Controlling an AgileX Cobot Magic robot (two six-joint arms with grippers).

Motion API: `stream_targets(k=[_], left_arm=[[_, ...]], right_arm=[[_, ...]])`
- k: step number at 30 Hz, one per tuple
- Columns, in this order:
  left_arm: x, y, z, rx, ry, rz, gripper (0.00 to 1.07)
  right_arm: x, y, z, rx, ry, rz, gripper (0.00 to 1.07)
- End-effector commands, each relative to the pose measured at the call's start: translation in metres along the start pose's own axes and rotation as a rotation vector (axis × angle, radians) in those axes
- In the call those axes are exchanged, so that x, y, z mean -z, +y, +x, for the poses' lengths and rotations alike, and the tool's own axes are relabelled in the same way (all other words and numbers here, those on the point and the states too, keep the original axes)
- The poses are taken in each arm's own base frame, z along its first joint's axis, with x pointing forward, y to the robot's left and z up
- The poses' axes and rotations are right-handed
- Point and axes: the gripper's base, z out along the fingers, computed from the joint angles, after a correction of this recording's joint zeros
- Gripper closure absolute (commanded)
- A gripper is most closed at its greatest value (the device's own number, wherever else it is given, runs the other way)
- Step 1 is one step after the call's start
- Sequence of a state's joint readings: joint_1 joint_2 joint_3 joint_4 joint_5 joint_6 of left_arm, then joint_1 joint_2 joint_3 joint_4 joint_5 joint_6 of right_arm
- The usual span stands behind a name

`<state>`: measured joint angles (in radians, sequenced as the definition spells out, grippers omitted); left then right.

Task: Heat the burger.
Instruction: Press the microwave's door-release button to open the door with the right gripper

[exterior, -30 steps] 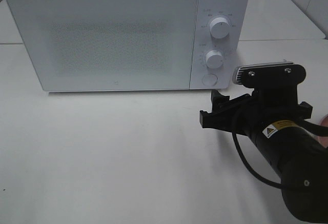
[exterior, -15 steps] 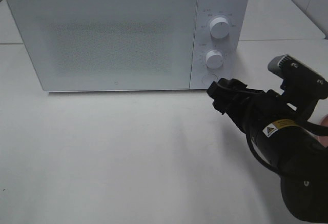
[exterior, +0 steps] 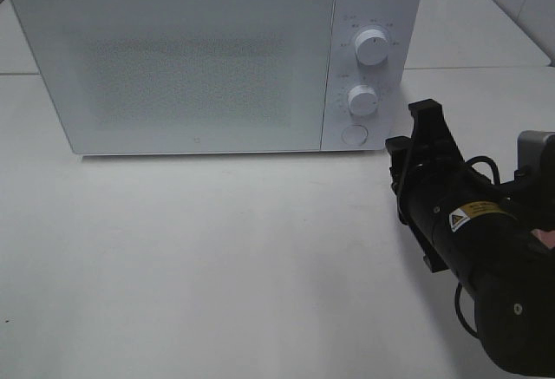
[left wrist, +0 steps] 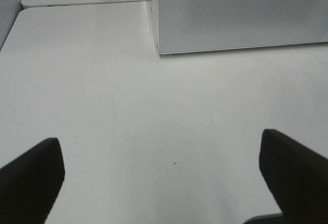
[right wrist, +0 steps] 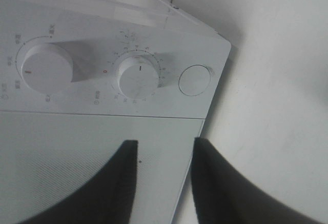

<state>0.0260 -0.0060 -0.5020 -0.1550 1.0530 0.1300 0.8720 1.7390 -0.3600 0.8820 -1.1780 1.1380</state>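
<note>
The right end effector (right wrist: pixel 163 144), fingers narrowly apart and empty, points at the microwave (exterior: pixel 173 58) near its round button (right wrist: pixel 195 79). The left end effector (left wrist: pixel 159 147) gapes wide above the counter (exterior: pixel 217 266). The microwave door is shut, its contents hidden; the burger is out of sight.

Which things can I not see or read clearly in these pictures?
- Burger: in no view; the closed door of the microwave hides the inside.
- Dial labels: too small, exterior high view.
- Left tool: frame cuts all but two finger ends, left wrist view.
- Pink thing: cut by the edge, exterior high view.
</note>
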Motion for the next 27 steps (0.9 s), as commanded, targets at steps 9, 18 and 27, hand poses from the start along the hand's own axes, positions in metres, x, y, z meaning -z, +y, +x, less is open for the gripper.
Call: stream_targets(k=[9, 18, 27], left_arm=[[0.002, 0.000, 0.001, -0.001, -0.034, -0.003, 0.09], [0.002, 0.000, 0.001, -0.001, -0.034, -0.003, 0.09], [0.002, 0.000, 0.001, -0.001, -0.034, -0.003, 0.09]], right_arm=[[0.000, -0.002, 0.001, -0.168, -0.003, 0.029, 1.01], [-0.003, -0.010, 0.000, -0.182, 0.018, 0.138, 1.07], [-0.016, -0.008, -0.005, -0.147, 0.044, 0.183, 1.07]])
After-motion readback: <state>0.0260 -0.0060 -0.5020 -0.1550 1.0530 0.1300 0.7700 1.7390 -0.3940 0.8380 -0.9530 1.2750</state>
